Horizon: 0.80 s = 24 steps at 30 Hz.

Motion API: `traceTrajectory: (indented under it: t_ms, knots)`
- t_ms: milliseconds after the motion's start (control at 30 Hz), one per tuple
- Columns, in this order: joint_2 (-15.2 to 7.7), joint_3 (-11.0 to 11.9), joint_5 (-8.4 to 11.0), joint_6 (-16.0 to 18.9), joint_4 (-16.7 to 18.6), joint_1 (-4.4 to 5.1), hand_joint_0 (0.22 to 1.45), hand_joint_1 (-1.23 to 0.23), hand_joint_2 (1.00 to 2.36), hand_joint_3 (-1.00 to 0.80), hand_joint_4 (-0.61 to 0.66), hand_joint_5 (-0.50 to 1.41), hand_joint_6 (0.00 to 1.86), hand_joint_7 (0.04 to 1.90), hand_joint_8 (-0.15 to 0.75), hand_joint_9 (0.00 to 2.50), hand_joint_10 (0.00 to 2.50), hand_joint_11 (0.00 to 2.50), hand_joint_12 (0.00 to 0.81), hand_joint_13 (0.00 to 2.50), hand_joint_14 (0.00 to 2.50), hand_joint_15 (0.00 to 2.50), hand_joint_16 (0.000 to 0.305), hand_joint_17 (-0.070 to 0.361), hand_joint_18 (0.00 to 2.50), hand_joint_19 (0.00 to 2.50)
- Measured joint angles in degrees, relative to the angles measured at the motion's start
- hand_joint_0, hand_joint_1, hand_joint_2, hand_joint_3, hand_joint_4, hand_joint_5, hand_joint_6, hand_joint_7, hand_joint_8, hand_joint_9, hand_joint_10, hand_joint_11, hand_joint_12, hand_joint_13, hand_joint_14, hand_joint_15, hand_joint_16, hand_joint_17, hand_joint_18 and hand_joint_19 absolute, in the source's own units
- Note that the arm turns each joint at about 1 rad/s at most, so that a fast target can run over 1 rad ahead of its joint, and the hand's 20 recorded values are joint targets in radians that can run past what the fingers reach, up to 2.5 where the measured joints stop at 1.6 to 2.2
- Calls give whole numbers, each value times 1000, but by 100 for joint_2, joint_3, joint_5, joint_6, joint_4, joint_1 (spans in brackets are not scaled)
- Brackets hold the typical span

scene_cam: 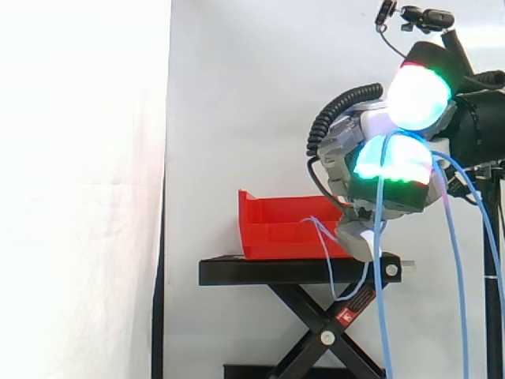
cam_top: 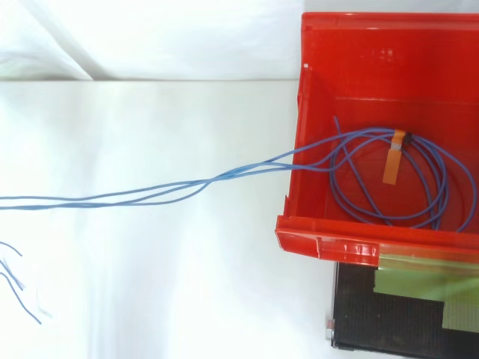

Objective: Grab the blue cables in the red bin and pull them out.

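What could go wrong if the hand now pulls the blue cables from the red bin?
The coil of blue cables, bound with orange tape, lies in the red bin; it may snag on the wall and drag the bin off the black stand. The strands are pinched between the rounded fingertips of the hand and could slip.

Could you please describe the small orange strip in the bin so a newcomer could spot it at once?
Find the red bin on the black stand, and inside it the coil of blue cables. Where the loops bunch together, seen from above, the orange strip lies across them beside a small dark tie. It is the only flat, orange piece among thin blue strands.
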Motion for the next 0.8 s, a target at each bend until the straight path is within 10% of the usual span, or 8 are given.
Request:
traceTrajectory:
  t_ms: [600,800]
  knots:
    - [3,4,0,0,-1,7,939,-885,1006,-860,226,658,842,561,287,882,1294,1318,320,1144,825,1331,35,79,638,874]
    - [3,2,0,0,-2,8,961,-894,1008,-847,202,657,863,554,295,755,1953,1123,331,1113,1006,1278,34,76,670,874]
